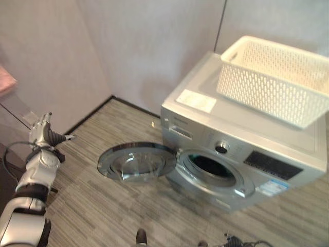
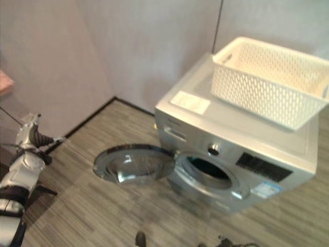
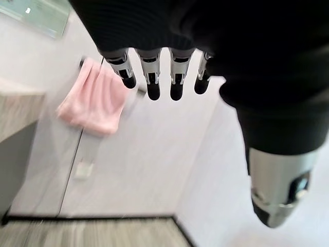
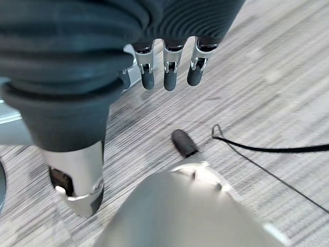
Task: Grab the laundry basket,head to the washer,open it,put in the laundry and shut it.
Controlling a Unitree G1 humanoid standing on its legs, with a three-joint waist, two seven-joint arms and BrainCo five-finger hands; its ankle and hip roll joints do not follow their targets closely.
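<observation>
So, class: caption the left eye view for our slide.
White basket sits atop washer; its door open.

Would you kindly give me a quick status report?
Left hand open, raised by the wall; right hand open, empty. Laundry basket on top of washer, door open. Nothing blocking.

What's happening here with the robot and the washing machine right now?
The washer stands with its round door swung fully open, and the white laundry basket sits on top of it. Neither hand holds anything: the left hand hangs off to the side near the wall with fingers relaxed, and the right hand hangs open above the floor.
</observation>
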